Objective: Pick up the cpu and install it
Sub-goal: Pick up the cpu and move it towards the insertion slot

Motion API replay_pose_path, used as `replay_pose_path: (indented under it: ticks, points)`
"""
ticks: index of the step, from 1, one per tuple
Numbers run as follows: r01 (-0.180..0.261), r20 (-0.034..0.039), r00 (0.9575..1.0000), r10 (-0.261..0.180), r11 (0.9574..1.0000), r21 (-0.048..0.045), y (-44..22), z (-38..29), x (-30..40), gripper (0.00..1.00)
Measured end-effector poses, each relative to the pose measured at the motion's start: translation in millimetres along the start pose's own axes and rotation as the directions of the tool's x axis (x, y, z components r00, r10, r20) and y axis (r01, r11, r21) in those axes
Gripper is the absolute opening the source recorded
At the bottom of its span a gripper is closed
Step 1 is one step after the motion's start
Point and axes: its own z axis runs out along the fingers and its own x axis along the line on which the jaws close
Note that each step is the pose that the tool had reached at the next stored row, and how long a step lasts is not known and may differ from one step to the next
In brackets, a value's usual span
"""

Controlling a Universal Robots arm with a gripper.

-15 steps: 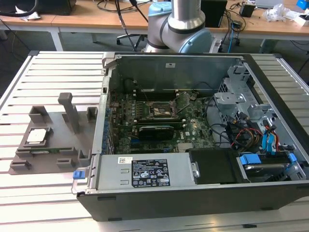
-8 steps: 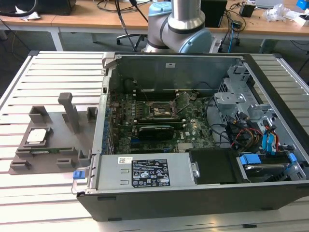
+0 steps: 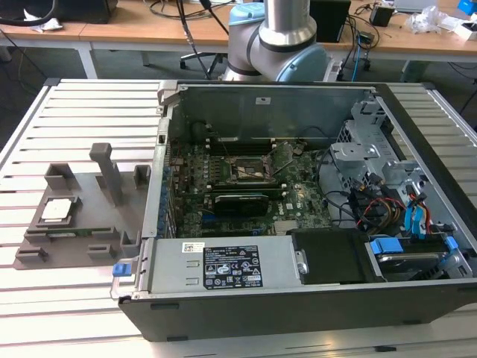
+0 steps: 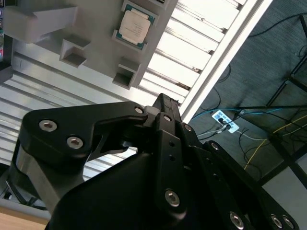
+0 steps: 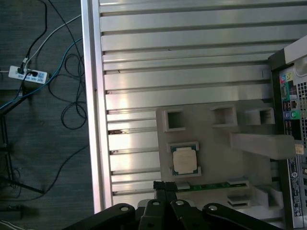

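The cpu (image 3: 59, 210) (image 4: 134, 26) (image 5: 184, 160) lies flat, metal top up, in a square recess of the grey holder (image 3: 104, 224) (image 4: 96, 28) (image 5: 216, 143). A green memory strip (image 5: 211, 186) sits in a long slot of the same holder, just beside the cpu. The holder also has several square pockets and an upright post. It rests on the slatted worktop (image 3: 74, 112) (image 5: 192, 48), on the exterior view's left of the open computer case (image 3: 298, 313).

The case contains the motherboard (image 3: 246, 198) with the black socket frame (image 3: 250, 170), the power supply box (image 3: 216, 265) along its near wall, and drive bays with blue and red cables (image 3: 402, 209).

In both wrist views the pincer (image 4: 163, 98) (image 5: 163, 184) has its fingers together, clamping nothing, apart from the cpu.
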Motion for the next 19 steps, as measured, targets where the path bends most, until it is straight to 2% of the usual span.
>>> replay_pose_path:
  ticks: [4,8,9,10,13,15,16,18,19]
  points:
    - [0.0,0.0,1.0,0.0,1.0,0.0,-0.1,0.0,1.1,0.11]
    - [0.0,0.0,1.0,0.0,1.0,-0.0001,-0.1,0.0,1.7,0.36]
    - [0.0,0.0,1.0,0.0,1.0,0.0,-0.1,0.0,1.8,0.36]
    - [0.0,0.0,1.0,0.0,1.0,0.0,-0.1,0.0,2.1,0.48]
    - [0.0,0.0,1.0,0.0,1.0,0.0,-0.2,0.0,2.9,0.66]
    - [0.0,0.0001,1.0,0.0,1.0,0.0013,-0.1,0.0,3.1,0.66]
    - [0.001,0.0016,1.0,-0.001,0.9997,0.0247,0.1,0.0,3.0,0.66]
    - [0.006,0.0026,1.0,-0.007,0.9986,0.0528,0.2,0.1,2.6,0.66]
    - [0.013,0.0028,0.9999,-0.013,0.9981,0.0606,0.2,0.3,2.3,0.66]
